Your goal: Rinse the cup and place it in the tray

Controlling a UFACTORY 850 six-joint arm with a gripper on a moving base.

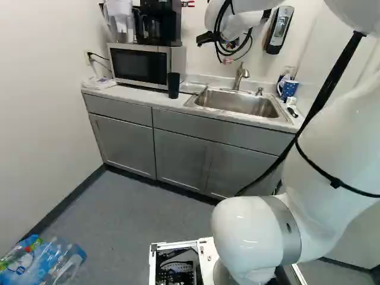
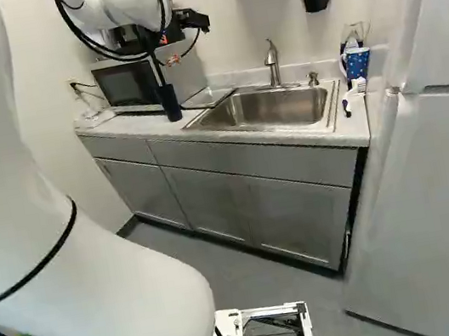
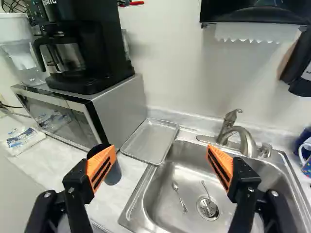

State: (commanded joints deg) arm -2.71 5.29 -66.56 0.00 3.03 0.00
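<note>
Currently | arm [image 1: 332, 160] stretched toward counter [image 2: 133, 128] | tool [image 1: 228, 43] raised, fingers [image 3: 101, 166] wide apart, holding nothing

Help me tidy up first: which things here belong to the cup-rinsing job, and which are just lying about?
For the job:
dark cup, probably
sink
faucet
tray
gripper

Just lying about:
spoon in the sink
packet on the counter
blue mug
bottles on the floor

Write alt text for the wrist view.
The open gripper faces a counter, one finger partly hiding a dark cup beside a microwave. A metal tray lies between microwave and sink, which holds two utensils; a coffee maker stands on the microwave.
</note>
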